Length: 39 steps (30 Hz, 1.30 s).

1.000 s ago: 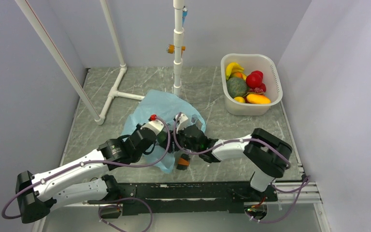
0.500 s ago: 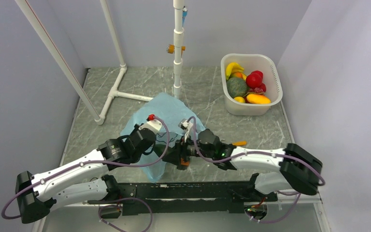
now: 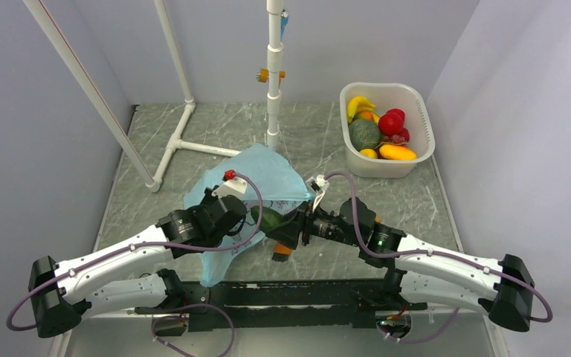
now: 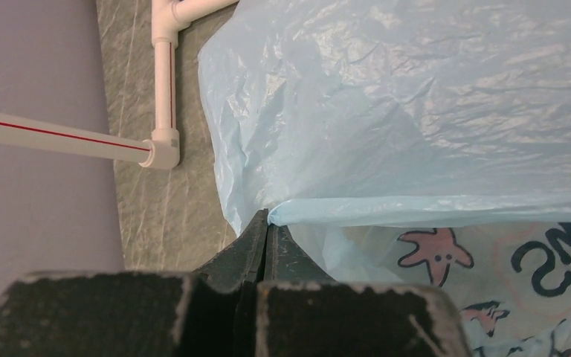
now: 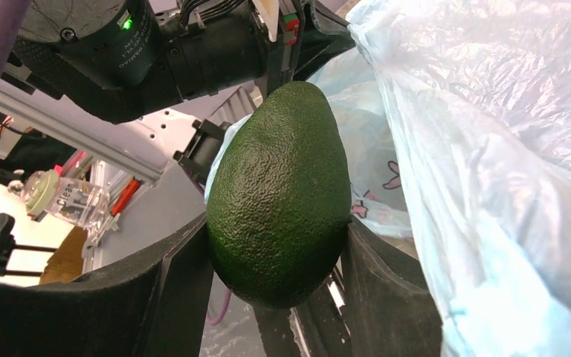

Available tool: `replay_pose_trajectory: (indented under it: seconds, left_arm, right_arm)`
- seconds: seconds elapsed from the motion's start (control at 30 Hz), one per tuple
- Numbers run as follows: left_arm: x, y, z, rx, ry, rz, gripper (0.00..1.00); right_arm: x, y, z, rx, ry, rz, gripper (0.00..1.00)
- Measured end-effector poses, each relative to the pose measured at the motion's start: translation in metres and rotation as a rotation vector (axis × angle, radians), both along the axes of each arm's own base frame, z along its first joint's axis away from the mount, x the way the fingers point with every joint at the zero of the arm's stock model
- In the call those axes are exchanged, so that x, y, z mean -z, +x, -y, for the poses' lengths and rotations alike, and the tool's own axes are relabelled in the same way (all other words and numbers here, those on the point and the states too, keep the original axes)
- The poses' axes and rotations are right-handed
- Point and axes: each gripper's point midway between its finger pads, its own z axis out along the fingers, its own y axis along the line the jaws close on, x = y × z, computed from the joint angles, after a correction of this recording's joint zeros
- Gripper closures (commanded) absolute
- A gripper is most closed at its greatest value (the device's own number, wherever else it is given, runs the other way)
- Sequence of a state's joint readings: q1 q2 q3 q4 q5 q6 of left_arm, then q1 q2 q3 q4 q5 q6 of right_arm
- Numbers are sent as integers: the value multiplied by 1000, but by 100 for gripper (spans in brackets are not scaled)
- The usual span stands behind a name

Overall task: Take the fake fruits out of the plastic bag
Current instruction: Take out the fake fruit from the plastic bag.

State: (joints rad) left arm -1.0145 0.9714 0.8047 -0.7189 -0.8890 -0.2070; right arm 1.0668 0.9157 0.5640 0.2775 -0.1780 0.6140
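The light-blue plastic bag [image 3: 268,175] lies crumpled mid-table, its cartoon print showing in the left wrist view. My left gripper [image 4: 268,217] is shut on the rim of the plastic bag [image 4: 416,111] and holds that edge taut. My right gripper [image 5: 279,249] is shut on a dark green, pebbly avocado [image 5: 279,193], one of the fake fruits, clamped between both pads. The avocado [image 3: 269,220] hangs just outside the bag's mouth, between the two wrists. The plastic bag [image 5: 491,149] drapes right beside it. What else lies inside the bag is hidden.
A white perforated tub [image 3: 424,119] at the back right holds a banana, red fruits, a green melon and a mango. A white pipe frame [image 3: 273,89] stands behind the bag, with a slanted pipe [image 3: 89,97] on the left. A small orange part [image 3: 281,251] sits near the front rail.
My right arm has swung out rightward and lifted, drawing the avocado back from the bag's mouth. The left gripper kept its hold while the bag spread and shifted slightly.
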Motion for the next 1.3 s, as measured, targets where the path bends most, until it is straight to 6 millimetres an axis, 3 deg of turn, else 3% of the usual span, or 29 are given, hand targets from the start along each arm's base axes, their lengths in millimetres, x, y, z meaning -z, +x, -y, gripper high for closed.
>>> replay_pose_trajectory:
  seconds: [0.17,0.3,0.4,0.53,0.6,0.7,0.83,0.97,1.17,1.3]
  left_arm:
    - [-6,1,4,-7,-44,17,100]
    - [-13,-2,-3,-13,-61,35,100]
    - [-22,-4,-9,-16,-95,60,100]
    - [-31,-6,-13,-7,-122,86,100]
    - [-31,-6,-13,-6,-122,88,100]
    - [-28,-5,-12,-5,-106,78,100]
    - [-23,-4,-11,-4,-85,64,100]
    - [-23,-4,-11,-5,-84,64,100]
    - [-25,-4,-16,-29,-76,79,100]
    - [-30,-9,-40,-152,-52,114,100]
  right_arm:
    - [-2,-1,7,19,-13,-5,100]
    - [10,0,2,9,-44,-23,100]
    - [32,-1,-9,-30,-94,-57,100]
    - [81,-16,-28,-149,-199,-137,100]
    - [104,-32,-38,-233,-252,-169,100]
    - [117,-61,-53,-374,-289,-184,100]
    - [93,-99,-74,-578,-219,-141,100]
    - [64,-120,-78,-711,-131,-92,100]
    - [44,-137,-65,-818,-79,-73,100]
    - [15,-146,-49,-852,-13,-22,100]
